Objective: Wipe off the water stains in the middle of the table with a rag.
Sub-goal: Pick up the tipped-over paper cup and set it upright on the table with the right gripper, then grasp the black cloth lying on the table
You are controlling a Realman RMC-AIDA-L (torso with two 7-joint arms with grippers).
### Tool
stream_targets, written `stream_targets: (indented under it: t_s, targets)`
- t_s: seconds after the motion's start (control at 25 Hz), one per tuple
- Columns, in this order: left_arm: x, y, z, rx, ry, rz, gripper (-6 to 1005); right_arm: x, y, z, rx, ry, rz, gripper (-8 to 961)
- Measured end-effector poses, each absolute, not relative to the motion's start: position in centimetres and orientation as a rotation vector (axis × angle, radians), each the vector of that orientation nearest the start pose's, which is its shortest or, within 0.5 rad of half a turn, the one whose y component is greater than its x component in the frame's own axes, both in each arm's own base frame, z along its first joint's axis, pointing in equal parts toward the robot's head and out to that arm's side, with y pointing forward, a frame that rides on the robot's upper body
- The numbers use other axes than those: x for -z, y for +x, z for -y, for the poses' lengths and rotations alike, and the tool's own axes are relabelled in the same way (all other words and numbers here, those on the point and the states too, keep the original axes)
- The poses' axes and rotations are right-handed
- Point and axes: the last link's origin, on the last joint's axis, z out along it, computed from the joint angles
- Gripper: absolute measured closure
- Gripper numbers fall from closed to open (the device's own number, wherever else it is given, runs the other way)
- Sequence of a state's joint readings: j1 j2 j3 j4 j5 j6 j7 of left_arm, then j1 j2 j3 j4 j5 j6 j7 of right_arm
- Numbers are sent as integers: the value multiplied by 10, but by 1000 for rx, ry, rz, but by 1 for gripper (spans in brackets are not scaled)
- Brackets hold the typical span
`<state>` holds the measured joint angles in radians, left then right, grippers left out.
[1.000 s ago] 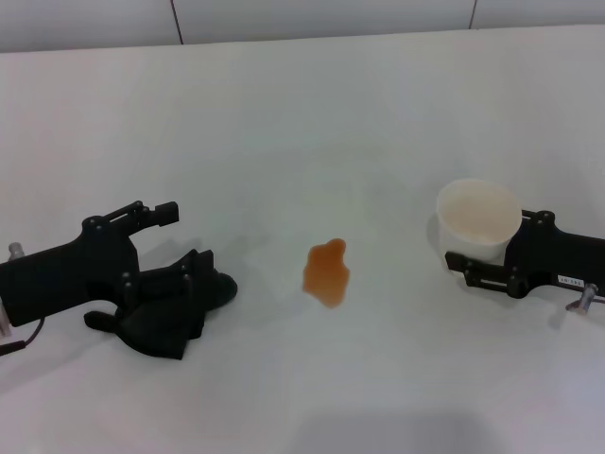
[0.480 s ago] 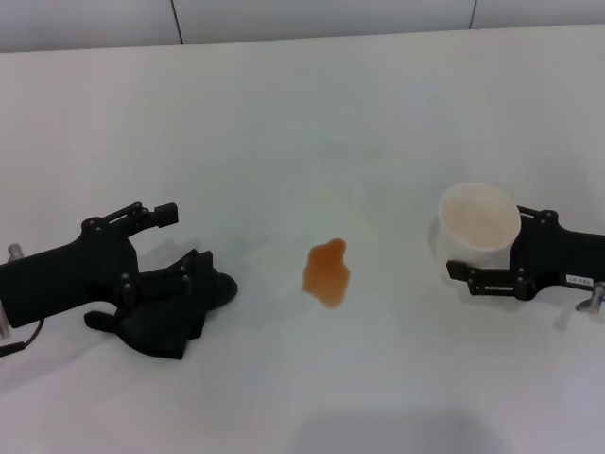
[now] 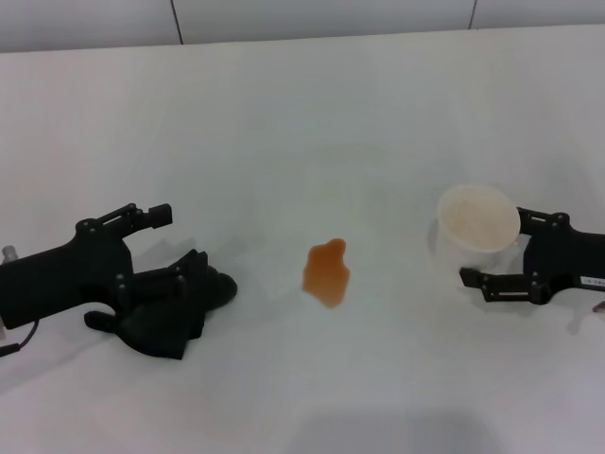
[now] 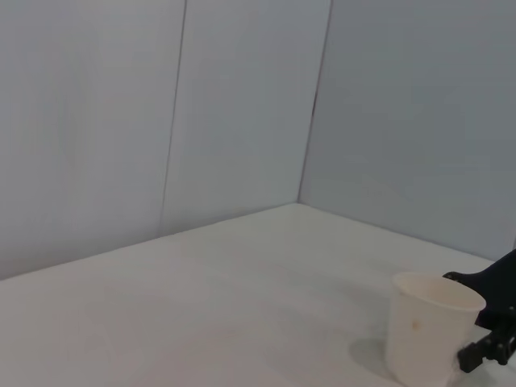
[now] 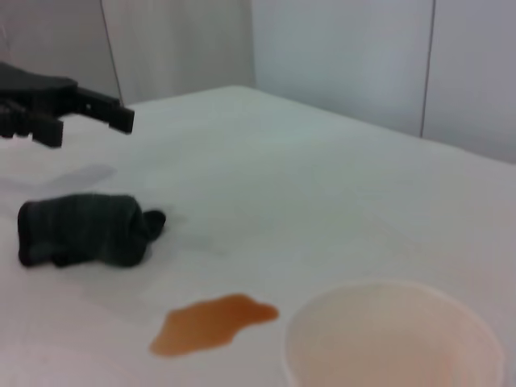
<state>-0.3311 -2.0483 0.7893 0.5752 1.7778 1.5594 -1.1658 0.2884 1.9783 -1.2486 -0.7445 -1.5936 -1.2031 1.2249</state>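
The cup [image 3: 478,230] stands upright on the right side of the table [image 3: 302,113], whitish and translucent, and from the right wrist view its inside [image 5: 395,343] shows only a faint orange tint, with no clear pool of liquid to be made out. The right gripper [image 3: 499,248] lies just beside the cup on its outer side, its fingers spread wide and apart from the cup wall. The orange spill [image 3: 327,272] sits in the middle of the table, between the cup and the rag [image 3: 175,307], touching neither. The rag is a lumpy black bundle on the left side, lying on the table. The left gripper [image 3: 161,253] is at the rag, its fingers spread wide, both fingers raised clear above the cloth.
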Motion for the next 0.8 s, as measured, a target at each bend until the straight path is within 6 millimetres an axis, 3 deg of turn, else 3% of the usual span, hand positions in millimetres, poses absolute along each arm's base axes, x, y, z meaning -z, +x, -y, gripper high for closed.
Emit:
stream_targets:
  t_s: [0.56, 0.8]
  targets:
    - [-3, -310, -281, 781, -2582, 603, 110, -22, 314, -307, -275, -2682, -540, 94]
    - [-3, -308, -283, 782, -2584, 595, 110, -55, 310, -305, -242, -2692, -581, 94]
